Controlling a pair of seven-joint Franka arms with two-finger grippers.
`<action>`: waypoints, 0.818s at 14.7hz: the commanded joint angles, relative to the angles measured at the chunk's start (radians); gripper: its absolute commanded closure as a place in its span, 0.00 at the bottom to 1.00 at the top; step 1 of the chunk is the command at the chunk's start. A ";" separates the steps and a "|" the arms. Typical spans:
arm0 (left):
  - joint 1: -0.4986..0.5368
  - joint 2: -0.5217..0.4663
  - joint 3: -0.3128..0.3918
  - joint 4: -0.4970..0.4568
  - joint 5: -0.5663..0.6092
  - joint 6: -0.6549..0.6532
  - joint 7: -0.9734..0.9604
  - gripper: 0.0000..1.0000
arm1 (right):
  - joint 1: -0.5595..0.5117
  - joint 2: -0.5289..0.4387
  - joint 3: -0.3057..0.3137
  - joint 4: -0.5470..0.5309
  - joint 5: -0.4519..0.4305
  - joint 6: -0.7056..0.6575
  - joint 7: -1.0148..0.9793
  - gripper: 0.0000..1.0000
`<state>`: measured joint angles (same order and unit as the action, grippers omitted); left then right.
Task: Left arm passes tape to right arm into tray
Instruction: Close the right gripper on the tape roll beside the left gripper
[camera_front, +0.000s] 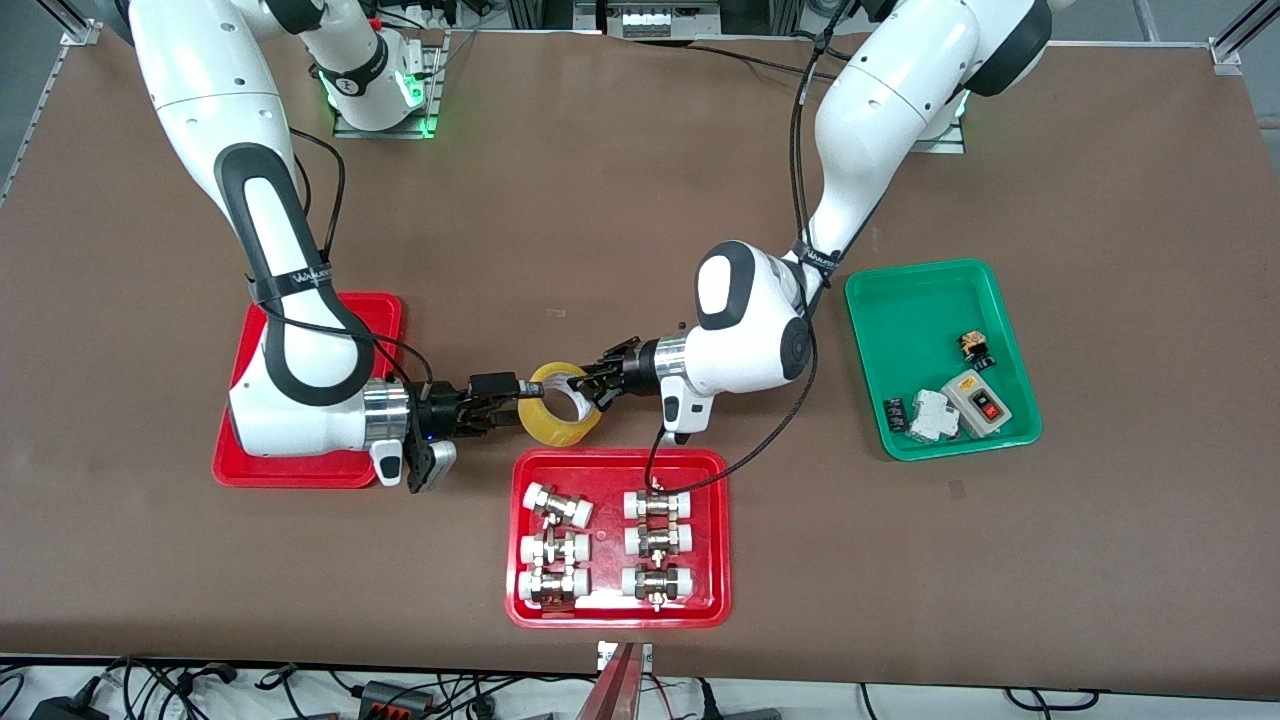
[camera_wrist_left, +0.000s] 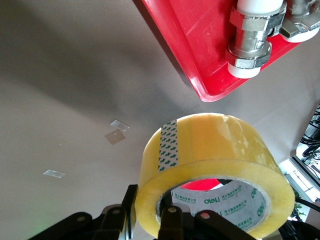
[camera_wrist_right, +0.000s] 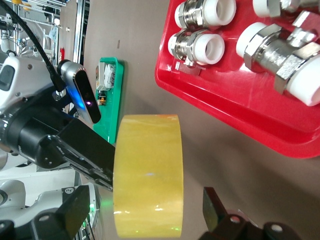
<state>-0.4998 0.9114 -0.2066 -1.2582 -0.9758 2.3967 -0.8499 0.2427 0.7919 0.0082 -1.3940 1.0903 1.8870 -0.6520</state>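
Observation:
The yellowish tape roll (camera_front: 563, 405) hangs in the air over the table, just above the rim of the red tray of fittings. My left gripper (camera_front: 592, 385) is shut on the tape's wall, one finger inside the core and one outside, as the left wrist view shows (camera_wrist_left: 150, 212) on the tape (camera_wrist_left: 215, 150). My right gripper (camera_front: 508, 398) is open, with its fingers on either side of the tape (camera_wrist_right: 147, 170) and gaps showing at both (camera_wrist_right: 145, 210). The plain red tray (camera_front: 375, 310) lies under the right arm, mostly hidden by it.
A red tray (camera_front: 520, 470) with several white-capped metal fittings lies nearer the front camera than the tape. A green tray (camera_front: 930, 300) holding a switch box and small parts lies toward the left arm's end. The left arm's black cable droops over the fittings tray.

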 joint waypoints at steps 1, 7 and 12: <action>-0.008 0.011 0.006 0.034 -0.015 0.001 0.000 0.97 | 0.010 0.024 -0.001 0.029 0.017 0.007 -0.028 0.03; -0.006 0.011 0.006 0.034 -0.015 0.001 0.000 0.97 | 0.010 0.017 -0.001 0.033 0.017 0.001 -0.023 0.13; -0.006 0.011 0.006 0.034 -0.015 0.001 0.000 0.97 | 0.007 0.013 -0.004 0.033 0.004 -0.005 -0.032 0.19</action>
<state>-0.4997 0.9117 -0.2059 -1.2577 -0.9758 2.3967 -0.8499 0.2491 0.7974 0.0075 -1.3800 1.0903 1.8874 -0.6645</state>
